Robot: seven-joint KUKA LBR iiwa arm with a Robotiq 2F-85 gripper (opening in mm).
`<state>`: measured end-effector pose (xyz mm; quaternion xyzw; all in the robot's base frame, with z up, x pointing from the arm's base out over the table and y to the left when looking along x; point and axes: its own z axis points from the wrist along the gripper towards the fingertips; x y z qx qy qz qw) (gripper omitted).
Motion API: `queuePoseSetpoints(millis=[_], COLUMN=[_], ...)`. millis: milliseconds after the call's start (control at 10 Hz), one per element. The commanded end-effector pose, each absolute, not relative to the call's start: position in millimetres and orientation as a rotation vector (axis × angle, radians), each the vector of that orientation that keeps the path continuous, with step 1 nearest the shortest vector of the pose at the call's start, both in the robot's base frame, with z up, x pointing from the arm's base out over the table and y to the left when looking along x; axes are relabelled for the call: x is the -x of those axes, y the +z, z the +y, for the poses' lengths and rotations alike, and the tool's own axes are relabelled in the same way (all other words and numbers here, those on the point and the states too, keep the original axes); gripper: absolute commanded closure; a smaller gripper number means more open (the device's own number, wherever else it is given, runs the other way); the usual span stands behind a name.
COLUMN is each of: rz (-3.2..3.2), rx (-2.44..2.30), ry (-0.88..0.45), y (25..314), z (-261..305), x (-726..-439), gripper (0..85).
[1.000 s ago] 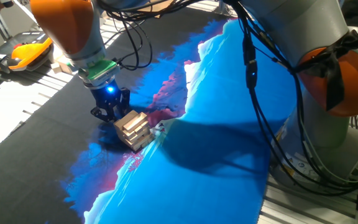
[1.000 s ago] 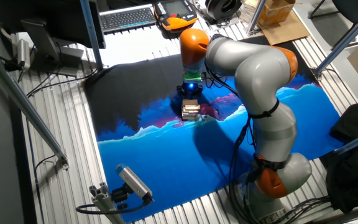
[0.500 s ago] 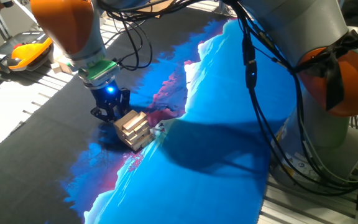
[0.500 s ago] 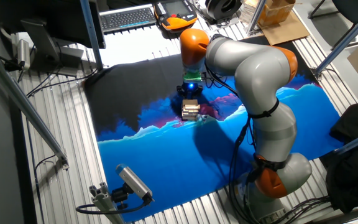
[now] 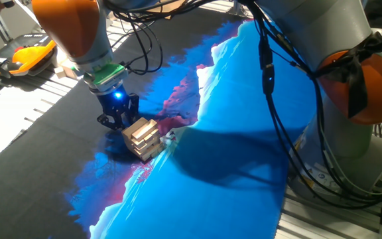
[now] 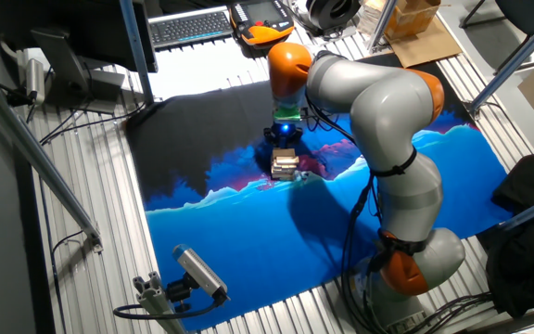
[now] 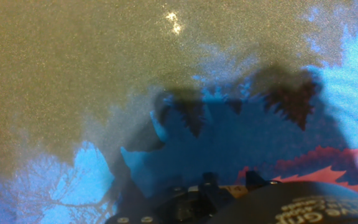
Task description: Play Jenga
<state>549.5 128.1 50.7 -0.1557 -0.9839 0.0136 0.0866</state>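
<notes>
The Jenga, a low askew tower of pale wooden blocks (image 5: pixel 142 138), touches the black two-finger gripper (image 5: pixel 116 119) at its far-left side, finger spacing unclear.

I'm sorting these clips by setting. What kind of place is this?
Probably a robotics lab: a robot arm on a ribbed metal workbench, a keyboard, loose cables, and a camera on a small stand.
</notes>
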Motion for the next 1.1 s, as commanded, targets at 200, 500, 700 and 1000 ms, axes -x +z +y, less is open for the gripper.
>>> queuePoseSetpoints(millis=[200,500,700,1000], rz=[-2.933,-2.935,-2.934,-2.934], rx=[0.466,0.466,0.471,0.475], ry=[0.043,0.053,0.050,0.052], y=[50.6,51.0,50.7,49.7], z=[128.3,127.3,127.1,127.1], x=[-548.6,-548.3,-547.9,-547.1], gripper=[68.0,68.0,68.0,68.0])
